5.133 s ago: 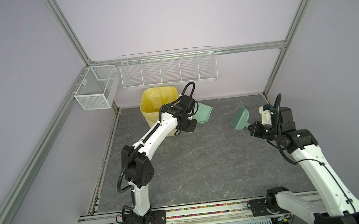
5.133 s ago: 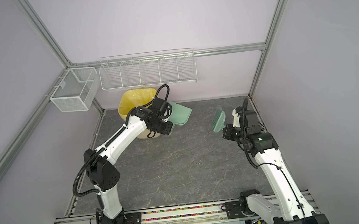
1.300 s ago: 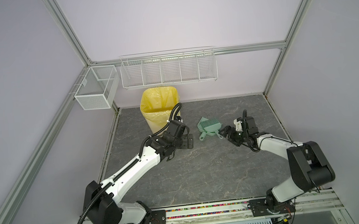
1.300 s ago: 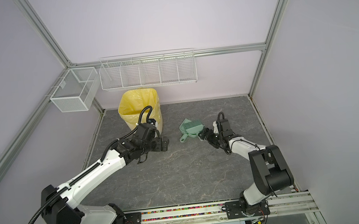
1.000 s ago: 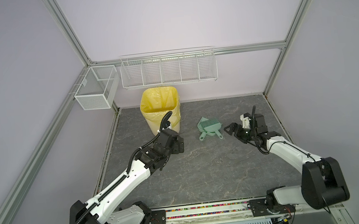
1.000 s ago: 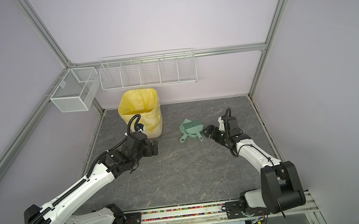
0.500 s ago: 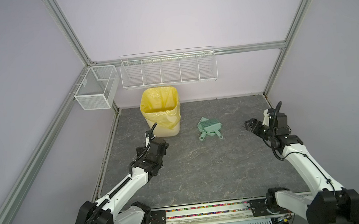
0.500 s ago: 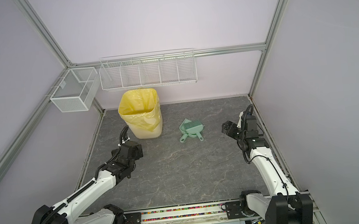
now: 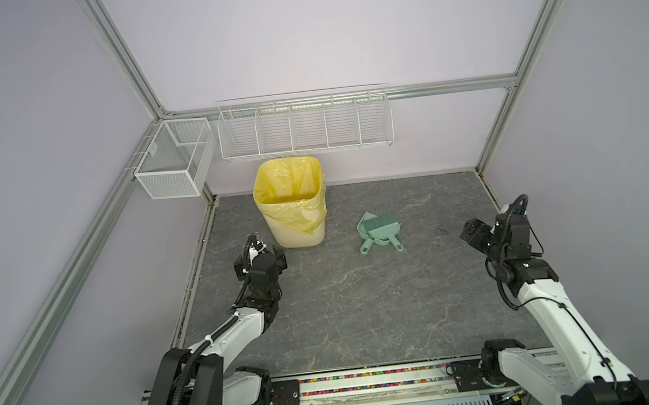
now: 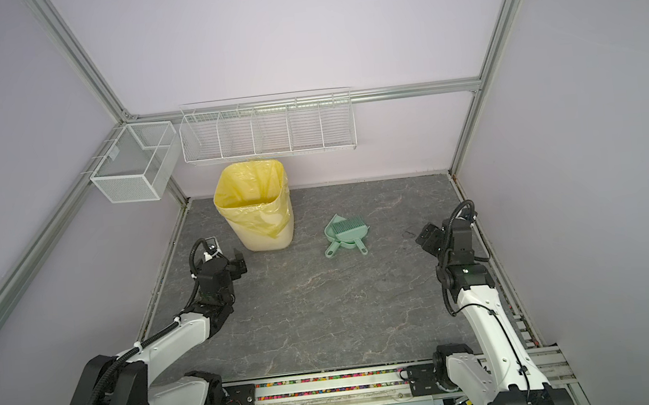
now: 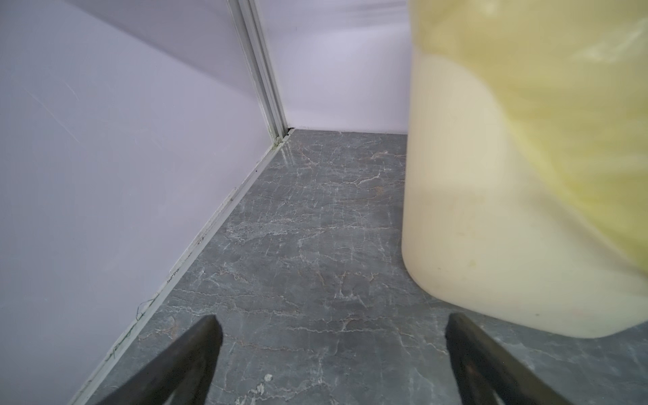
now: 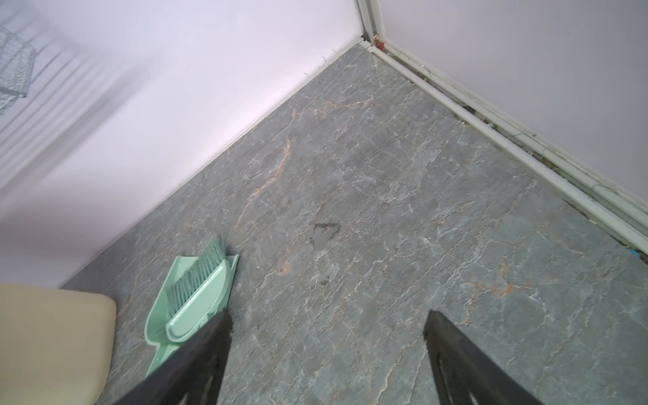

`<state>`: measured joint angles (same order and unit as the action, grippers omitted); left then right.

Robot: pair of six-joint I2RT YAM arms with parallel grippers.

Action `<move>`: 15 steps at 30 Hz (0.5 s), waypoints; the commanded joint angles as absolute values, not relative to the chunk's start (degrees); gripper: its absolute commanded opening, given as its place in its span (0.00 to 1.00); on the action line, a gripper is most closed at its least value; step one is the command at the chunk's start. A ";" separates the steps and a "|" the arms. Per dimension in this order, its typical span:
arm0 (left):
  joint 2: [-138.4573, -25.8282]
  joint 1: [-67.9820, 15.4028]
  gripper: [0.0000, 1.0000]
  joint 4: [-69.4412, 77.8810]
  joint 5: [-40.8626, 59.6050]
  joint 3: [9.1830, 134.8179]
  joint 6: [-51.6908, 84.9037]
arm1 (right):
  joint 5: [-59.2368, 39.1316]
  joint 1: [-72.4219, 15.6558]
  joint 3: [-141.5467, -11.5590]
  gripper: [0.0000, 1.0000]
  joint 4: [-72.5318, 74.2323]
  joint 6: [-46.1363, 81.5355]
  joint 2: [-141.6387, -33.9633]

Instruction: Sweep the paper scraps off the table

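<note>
2 grippers hung low over the table [image 9: 366, 313], both with jaws spread wide and nothing between them. At the left edge, the left gripper [image 9: 260, 259] sat just beside the cream bin [image 9: 297, 234] lined with a yellow bag [image 9: 273, 194]. By the right edge, the right gripper [image 9: 476, 235] was well apart from the mint-green dustpan [image 9: 366, 227], which lay right of the bin with its matching brush [image 9: 385, 224] resting on it. The paper scraps could not be made out in any view.
</note>
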<state>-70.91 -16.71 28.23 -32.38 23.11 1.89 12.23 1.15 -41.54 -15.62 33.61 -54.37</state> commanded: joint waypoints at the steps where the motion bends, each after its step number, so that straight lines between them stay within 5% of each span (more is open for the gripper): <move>1: -73.70 -13.88 1.00 38.66 -30.27 21.31 1.27 | 17.25 1.53 -40.18 0.89 -14.67 33.19 -55.58; 11: -87.32 -13.18 0.99 60.85 -32.02 18.70 -5.45 | 27.48 1.54 -36.98 0.89 -11.78 33.32 -57.68; 15: -85.66 -12.56 1.00 56.39 -31.30 19.59 -3.75 | 31.17 1.50 -38.61 0.89 -13.96 32.43 -61.16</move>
